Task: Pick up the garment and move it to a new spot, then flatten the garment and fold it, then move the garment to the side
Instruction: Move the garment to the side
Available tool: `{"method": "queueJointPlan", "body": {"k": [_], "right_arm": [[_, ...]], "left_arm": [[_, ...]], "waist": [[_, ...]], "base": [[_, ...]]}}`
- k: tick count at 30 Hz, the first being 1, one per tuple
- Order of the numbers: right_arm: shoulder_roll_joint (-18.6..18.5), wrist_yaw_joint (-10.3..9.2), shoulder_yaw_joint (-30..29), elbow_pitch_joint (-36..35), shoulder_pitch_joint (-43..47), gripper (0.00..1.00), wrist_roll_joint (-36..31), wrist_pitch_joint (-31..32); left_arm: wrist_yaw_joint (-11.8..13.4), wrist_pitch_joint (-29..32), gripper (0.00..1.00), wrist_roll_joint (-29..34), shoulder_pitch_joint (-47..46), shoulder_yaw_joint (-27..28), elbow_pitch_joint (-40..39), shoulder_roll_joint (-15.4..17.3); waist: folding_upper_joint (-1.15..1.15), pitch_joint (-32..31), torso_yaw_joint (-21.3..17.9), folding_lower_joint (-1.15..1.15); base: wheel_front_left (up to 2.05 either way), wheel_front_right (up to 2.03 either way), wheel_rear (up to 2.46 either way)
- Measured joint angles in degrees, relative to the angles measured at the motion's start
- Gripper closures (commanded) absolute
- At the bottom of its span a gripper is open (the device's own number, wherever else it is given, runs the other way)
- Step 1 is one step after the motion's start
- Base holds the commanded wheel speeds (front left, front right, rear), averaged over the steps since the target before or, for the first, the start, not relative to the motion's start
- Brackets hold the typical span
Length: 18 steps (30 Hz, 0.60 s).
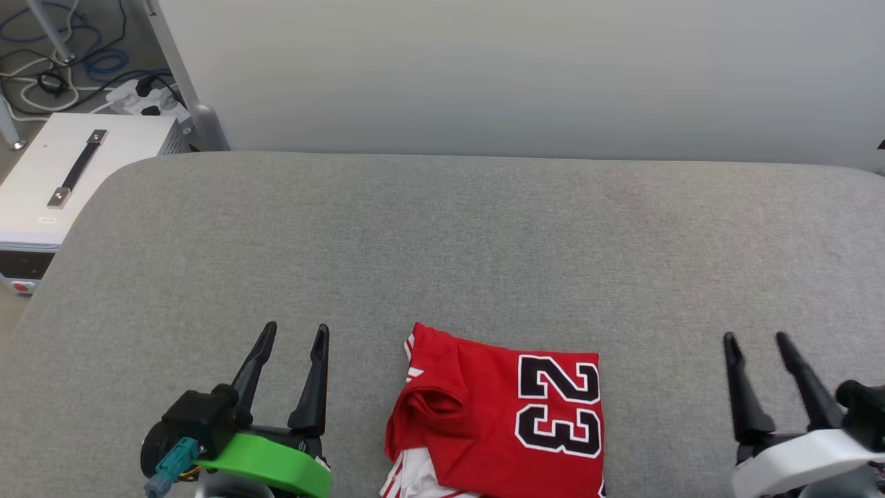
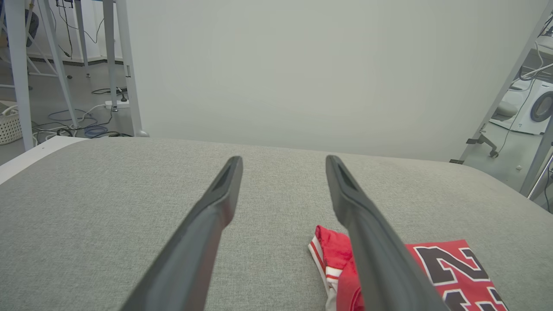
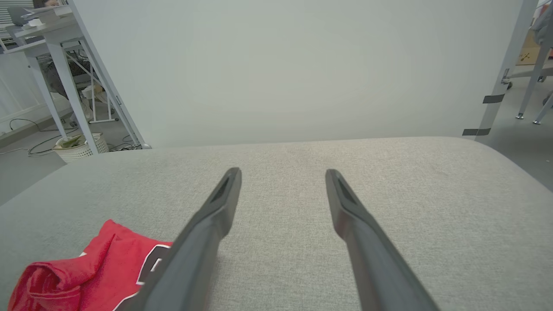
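The red garment (image 1: 498, 415) lies folded into a compact rectangle at the near middle of the grey table (image 1: 442, 235), its black "23" facing up and white striped trim showing at its left and bottom edges. My left gripper (image 1: 294, 333) hovers open to the garment's left, apart from it. My right gripper (image 1: 757, 341) stands open well to its right. In the left wrist view the garment (image 2: 449, 272) sits at lower right beside my open left gripper (image 2: 283, 162). In the right wrist view the garment (image 3: 90, 272) lies at lower left of my open right gripper (image 3: 283, 172).
A pale wall panel (image 1: 525, 76) stands behind the table's far edge. A white box with a handle (image 1: 62, 180) sits off the table's left corner, with cables and a power strip (image 1: 145, 97) on the floor beyond.
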Motion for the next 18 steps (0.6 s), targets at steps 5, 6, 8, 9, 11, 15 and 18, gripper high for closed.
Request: {"method": "queueJointPlan", "body": {"k": [5, 6, 8, 9, 11, 15, 18], "right_arm": [[-1.76, -0.01, 3.66, -0.77, -0.06, 0.0, 4.19, 12.51], [-2.7, -0.01, 5.0, -1.08, -0.06, 0.0, 5.12, 16.84], [-3.79, 0.0, 7.04, -2.22, -0.13, 0.0, 7.38, 25.24], [-3.91, -0.01, 7.44, -2.72, -0.24, 0.0, 8.28, 28.42], [-3.83, 0.0, 8.21, -3.71, -0.97, 0.0, 10.5, 35.95], [-2.52, -0.01, 8.06, -4.37, -2.92, 0.0, 11.77, 47.29], [-0.98, 0.0, 7.23, -3.79, -4.55, 0.0, 11.5, 52.98]], "left_arm": [[0.0, 0.0, 0.0, 0.27, -0.17, -0.12, -0.02, 0.0], [0.0, 0.0, 0.0, 0.44, -0.26, -0.19, -0.01, -0.01], [0.0, 0.0, 0.0, 0.45, -0.38, -0.31, 0.05, -0.11], [0.0, 0.0, 0.0, 0.47, -0.49, -0.43, 0.11, -0.16], [0.0, 0.0, 0.0, 0.7, -1.07, -0.85, 0.25, -0.31], [0.0, 0.0, 0.0, 0.86, -2.29, -1.59, 0.75, -0.48], [0.0, 0.0, 0.0, 0.87, -3.25, -1.9, 1.01, -0.55]], "waist": [[0.0, 0.97, 0.44, 0.0], [0.0, 1.27, 0.58, 0.0], [0.0, 1.95, 0.89, 0.0], [0.0, 2.25, 1.02, 0.0], [0.0, 3.06, 1.43, 0.0], [0.0, 4.58, 2.58, 0.0], [0.0, 5.59, 3.76, 0.0]], "base": [[0.0, 0.0, 0.0], [0.0, 0.0, 0.0], [0.0, 0.0, 0.0], [0.0, 0.0, 0.0], [0.0, 0.0, 0.0], [0.0, 0.0, 0.0], [0.0, 0.0, 0.0]]}}
